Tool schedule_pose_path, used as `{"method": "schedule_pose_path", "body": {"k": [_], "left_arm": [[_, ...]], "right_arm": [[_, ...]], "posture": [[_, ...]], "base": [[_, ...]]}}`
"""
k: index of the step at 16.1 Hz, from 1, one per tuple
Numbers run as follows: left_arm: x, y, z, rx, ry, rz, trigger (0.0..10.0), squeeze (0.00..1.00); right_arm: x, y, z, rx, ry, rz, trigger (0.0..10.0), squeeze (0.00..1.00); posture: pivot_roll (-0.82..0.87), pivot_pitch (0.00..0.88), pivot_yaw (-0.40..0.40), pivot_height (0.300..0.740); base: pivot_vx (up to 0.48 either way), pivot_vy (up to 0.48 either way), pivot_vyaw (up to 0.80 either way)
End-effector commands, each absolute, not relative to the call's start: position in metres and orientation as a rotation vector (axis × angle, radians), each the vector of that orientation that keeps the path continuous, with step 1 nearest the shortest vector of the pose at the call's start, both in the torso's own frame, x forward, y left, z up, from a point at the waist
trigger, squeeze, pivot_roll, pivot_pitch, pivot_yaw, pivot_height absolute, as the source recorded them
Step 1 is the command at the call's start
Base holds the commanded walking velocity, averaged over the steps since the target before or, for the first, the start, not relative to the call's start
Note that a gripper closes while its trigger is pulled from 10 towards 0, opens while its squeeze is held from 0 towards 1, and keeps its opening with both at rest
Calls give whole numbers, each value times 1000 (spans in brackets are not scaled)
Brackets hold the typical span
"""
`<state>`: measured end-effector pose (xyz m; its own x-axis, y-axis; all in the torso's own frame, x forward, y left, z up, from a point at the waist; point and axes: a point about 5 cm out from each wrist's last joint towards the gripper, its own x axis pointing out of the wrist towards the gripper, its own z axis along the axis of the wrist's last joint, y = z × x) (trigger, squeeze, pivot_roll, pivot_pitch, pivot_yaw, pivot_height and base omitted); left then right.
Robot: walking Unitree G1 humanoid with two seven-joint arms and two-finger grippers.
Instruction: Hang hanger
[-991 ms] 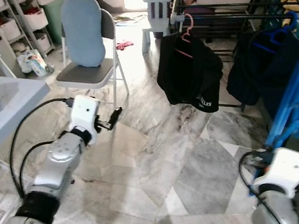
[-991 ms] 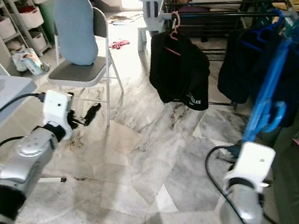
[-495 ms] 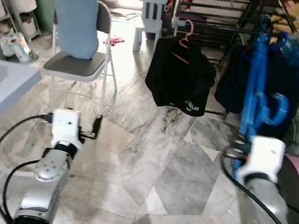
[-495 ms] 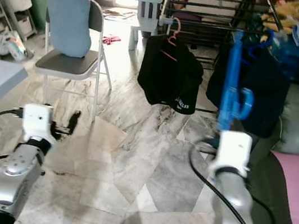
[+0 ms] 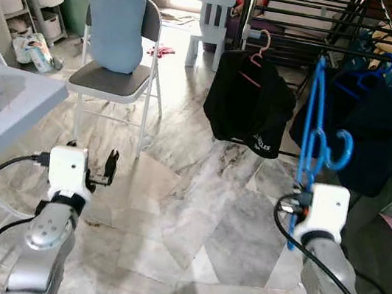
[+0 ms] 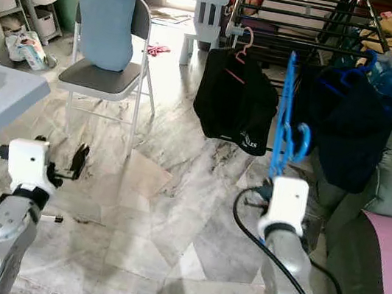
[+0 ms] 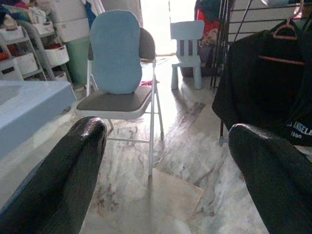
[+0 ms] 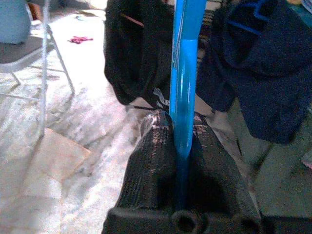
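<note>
Clamped between the right gripper's [image 8: 181,141] two black fingers is the blue hanger [image 5: 314,147], standing nearly upright with its hook curling to the side above the wrist. Lower at the other side, the left gripper [image 7: 165,161] hangs spread wide and empty. Farther ahead, the drying rack's rail [image 5: 302,41] already carries a black garment [image 5: 251,103] on a pink hanger [image 5: 261,42]; free rail apparently lies above and ahead of the blue hanger.
</note>
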<state>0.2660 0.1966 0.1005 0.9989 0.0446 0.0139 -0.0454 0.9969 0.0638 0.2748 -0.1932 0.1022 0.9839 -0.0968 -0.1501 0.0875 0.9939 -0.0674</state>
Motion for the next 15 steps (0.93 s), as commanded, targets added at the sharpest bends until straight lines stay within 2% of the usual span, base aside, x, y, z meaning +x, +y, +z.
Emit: {"method": "schedule_pose_path", "body": {"k": [1,2,4,8,15], "left_arm": [[258,198,100,88,-3,32,10000,0],[248,200,93,106,32,22,10000,0],[251,197,92,109,39,6,10000,0],[263,189,94,80,38,-26,10000,0],[266,178,96,5,40,-103,10000,0]], "right_arm": [[267,-200,106,-36,136,-144,10000,0],[252,-207,101,-11,152,-191,10000,0],[244,-209,97,-7,170,-201,10000,0],[249,-205,103,-20,139,-188,10000,0],[251,-200,104,-32,139,-163,10000,0]], "posture": [[-66,0,41,740],[-72,0,50,740],[-92,0,77,740],[-119,0,107,740],[-122,0,106,740]], "base": [[0,0,0],[0,0,0],[0,0,0],[0,0,0],[35,0,0]]}}
